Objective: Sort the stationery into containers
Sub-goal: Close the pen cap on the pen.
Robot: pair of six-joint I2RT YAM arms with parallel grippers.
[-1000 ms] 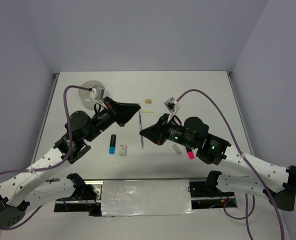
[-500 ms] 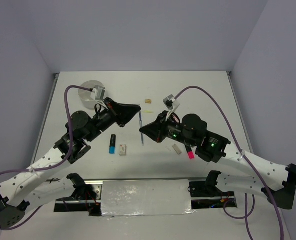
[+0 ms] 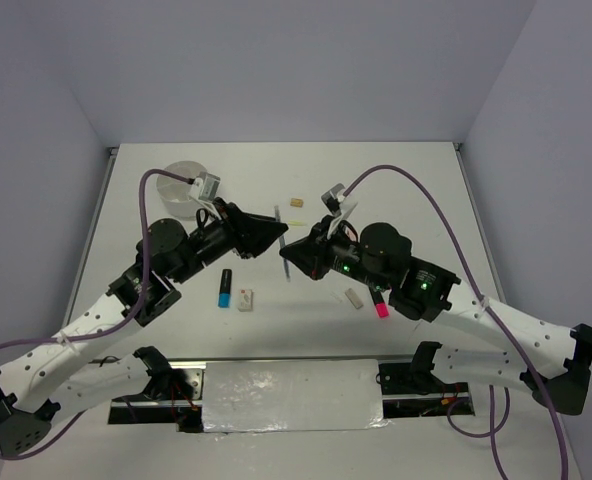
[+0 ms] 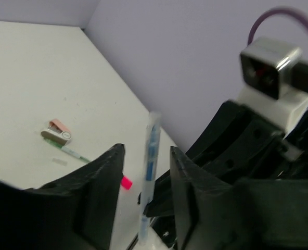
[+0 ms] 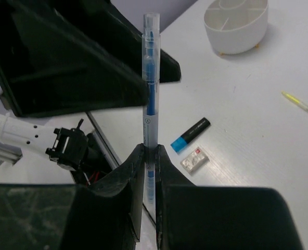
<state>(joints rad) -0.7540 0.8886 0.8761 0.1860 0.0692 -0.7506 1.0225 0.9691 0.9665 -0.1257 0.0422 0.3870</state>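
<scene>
The right gripper (image 5: 150, 156) is clamping the grey pen (image 5: 149, 88) upright over the middle of the bench (image 3: 416, 180), the left gripper (image 4: 145, 156) gaping open around its top, while the cup (image 5: 236, 37) near the far-left corner is sitting apparently empty, marker (image 5: 190, 134) and highlighter (image 3: 380, 308) lying unsorted.

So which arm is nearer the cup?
Left. Its wrist hangs by the cup, the left gripper open around the pen mid-table; the right gripper, holding that pen, is farther right of the cup.
</scene>
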